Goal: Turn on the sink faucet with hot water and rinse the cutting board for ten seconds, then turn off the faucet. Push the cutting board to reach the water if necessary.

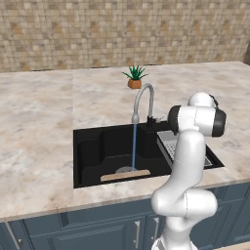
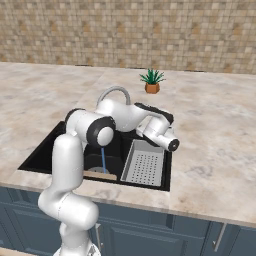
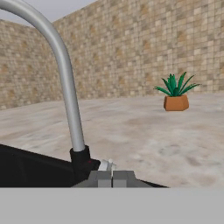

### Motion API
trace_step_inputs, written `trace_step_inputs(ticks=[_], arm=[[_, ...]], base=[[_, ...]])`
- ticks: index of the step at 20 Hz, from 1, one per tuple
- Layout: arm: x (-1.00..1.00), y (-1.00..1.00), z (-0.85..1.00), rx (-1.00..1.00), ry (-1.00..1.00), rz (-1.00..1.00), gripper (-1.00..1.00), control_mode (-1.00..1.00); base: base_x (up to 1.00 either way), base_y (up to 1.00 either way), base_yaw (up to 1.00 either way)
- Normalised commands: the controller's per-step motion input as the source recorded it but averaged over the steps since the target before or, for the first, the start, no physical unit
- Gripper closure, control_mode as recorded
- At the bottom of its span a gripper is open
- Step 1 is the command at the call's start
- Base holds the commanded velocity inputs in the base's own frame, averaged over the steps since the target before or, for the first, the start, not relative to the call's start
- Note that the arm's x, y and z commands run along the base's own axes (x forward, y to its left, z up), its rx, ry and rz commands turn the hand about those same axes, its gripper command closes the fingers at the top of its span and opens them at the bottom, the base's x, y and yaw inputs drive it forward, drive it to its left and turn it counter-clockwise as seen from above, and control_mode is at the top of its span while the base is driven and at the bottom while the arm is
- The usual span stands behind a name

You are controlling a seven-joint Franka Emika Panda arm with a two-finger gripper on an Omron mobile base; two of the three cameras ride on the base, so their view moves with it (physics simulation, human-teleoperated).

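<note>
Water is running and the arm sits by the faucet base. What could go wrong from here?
1. The thin blue water stream lands at the far edge of the flat light-tan wooden cutting board, so the rinse may miss most of it.
2. The shut hand sits close to the silver-grey gooseneck faucet and its small side handle; a sloppy push could slip off the handle.
</note>
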Motion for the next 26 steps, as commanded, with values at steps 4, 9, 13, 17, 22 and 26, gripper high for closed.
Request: trace_step_inputs(ticks=[4,9,13,17,22,26], arm=[[0.00,0.00,0.00,0.00,0.00,0.00,1.00,-1.00],[0.00,0.00,0.00,0.00,0.00,0.00,1.00,-1.00],[0.00,0.00,0.00,0.00,0.00,0.00,1.00,-1.00],[0.00,0.00,0.00,0.00,0.00,0.00,1.00,-1.00],[0.00,0.00,0.00,0.00,0.00,0.00,1.00,-1.00],[0.00,0.00,-0.01,0.00,0.00,0.00,1.00,-1.00]], base=[[0.00,0.00,0.00],[0.00,0.00,0.00],[0.00,0.00,0.00],[0.00,0.00,0.00],[0.00,0.00,0.00],[0.00,0.00,0.00]])
